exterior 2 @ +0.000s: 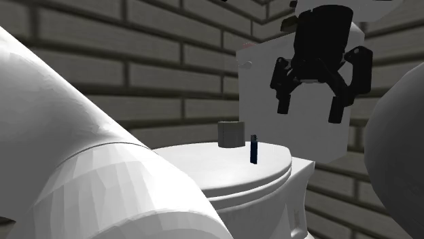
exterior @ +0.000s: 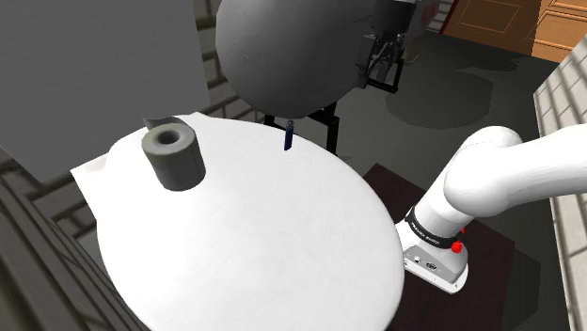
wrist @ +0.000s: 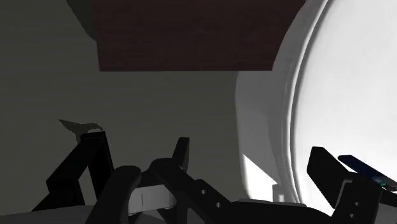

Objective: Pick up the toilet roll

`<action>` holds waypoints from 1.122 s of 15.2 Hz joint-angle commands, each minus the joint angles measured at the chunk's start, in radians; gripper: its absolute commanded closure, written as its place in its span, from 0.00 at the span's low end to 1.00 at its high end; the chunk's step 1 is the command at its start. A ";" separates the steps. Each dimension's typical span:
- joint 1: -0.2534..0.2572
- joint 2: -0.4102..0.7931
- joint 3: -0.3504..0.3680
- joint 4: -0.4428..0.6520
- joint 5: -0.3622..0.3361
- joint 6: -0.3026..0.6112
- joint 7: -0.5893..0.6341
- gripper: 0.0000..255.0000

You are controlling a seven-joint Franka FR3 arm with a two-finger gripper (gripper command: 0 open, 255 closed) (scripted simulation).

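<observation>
Toilet roll (exterior: 173, 155) well apart from raised tool (exterior 2: 308, 109)

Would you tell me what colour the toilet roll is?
The toilet roll is plain grey, shown best in the shoulder view.

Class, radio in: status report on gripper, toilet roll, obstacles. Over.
Gripper open, empty, raised. Grey toilet roll upright on toilet lid, untouched. Small dark blue stick stands nearby.

No legible txt anywhere — only tiny marks (unreadable) on a dark joint band (exterior: 428, 235)
</observation>
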 commanded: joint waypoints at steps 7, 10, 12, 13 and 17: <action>0.045 0.104 0.135 0.053 0.077 0.085 0.144 0.00; 0.062 0.171 0.200 0.096 0.102 0.127 0.215 0.00; 0.070 0.221 0.242 0.131 0.112 0.153 0.263 0.00; 0.073 0.247 0.263 0.150 0.115 0.166 0.287 0.00; 0.082 0.361 0.345 0.240 0.113 0.211 0.385 0.00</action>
